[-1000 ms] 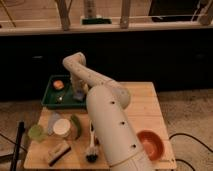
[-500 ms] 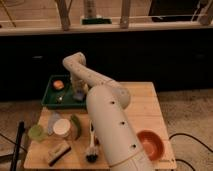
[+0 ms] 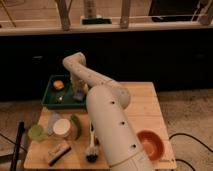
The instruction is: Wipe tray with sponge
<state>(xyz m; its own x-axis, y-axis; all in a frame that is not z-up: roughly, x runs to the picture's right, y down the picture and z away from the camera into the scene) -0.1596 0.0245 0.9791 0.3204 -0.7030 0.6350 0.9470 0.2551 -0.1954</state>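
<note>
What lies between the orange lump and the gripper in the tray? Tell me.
In the camera view, a small shiny thing lies on the green floor of the tray between the orange lump and the gripper, which reaches down at the tray's right end.

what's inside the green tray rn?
In the tray: a small orange lump at back left, a small shiny thing near it, and the gripper reaching down at its right side. The arm covers whatever lies under the gripper.

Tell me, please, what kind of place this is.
Probably a robot test area, not a home kitchen: a wooden table holds a green tray, an orange bowl and a brush. The gripper reaches into the tray.
</note>
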